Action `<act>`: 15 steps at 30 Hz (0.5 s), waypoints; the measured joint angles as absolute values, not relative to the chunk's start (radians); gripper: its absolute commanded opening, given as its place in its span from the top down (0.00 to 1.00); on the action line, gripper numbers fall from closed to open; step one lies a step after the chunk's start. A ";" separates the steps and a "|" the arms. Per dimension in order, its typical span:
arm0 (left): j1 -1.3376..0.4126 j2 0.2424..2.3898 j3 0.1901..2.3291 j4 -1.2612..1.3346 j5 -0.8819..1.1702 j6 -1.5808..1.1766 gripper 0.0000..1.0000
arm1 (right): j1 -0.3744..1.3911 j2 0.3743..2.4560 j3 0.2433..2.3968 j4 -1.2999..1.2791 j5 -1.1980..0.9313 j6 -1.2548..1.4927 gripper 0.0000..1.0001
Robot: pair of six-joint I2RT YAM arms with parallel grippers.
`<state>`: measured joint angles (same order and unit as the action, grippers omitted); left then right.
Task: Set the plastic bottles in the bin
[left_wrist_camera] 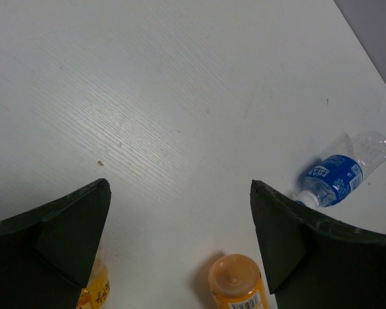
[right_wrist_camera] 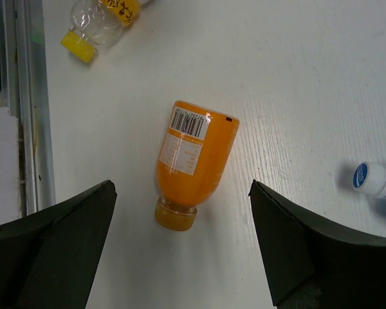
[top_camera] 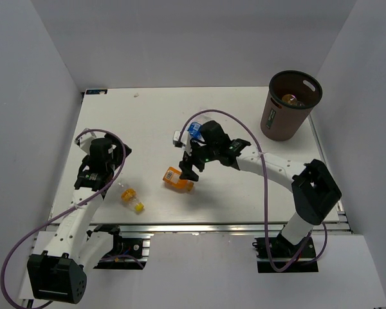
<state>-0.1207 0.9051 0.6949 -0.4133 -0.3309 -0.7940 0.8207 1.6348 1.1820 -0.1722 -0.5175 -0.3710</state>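
Our right hand [right_wrist_camera: 181, 187] hangs wide open over the orange bottle [right_wrist_camera: 194, 154].
It lies on open surface [top_camera: 148, 116]; the bin [top_camera: 278, 122] stands by the far right edge. Our left hand [left_wrist_camera: 180, 187] gapes wide too.

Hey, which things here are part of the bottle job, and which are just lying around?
Job: orange bottle, blue-label bottle, yellow-cap bottle, bin.
Just there: purple cable, metal edge rail.
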 measured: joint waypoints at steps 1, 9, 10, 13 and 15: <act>-0.121 0.905 0.695 -0.415 -0.332 -0.795 0.02 | 0.828 1.640 1.182 -0.162 -0.511 -0.371 0.11; -0.121 0.905 0.695 -0.453 -0.346 -0.804 0.02 | 0.919 1.718 1.131 -0.001 -0.395 -0.360 0.10; -0.121 0.905 0.695 -0.460 -0.352 -0.805 0.02 | 0.931 1.731 1.114 0.028 -0.375 -0.356 0.11; -0.121 0.905 0.693 -0.470 -0.364 -0.809 0.02 | 0.959 1.765 1.071 0.112 -0.306 -0.348 0.11; -0.121 0.903 0.686 -0.471 -0.370 -0.811 0.02 | 0.973 1.789 1.048 0.165 -0.253 -0.349 0.11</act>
<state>-0.1207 0.9028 0.6861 -0.4709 -0.3702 -0.8108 0.9733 1.7885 1.0481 0.1646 -0.2531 -0.3489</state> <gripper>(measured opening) 0.983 0.895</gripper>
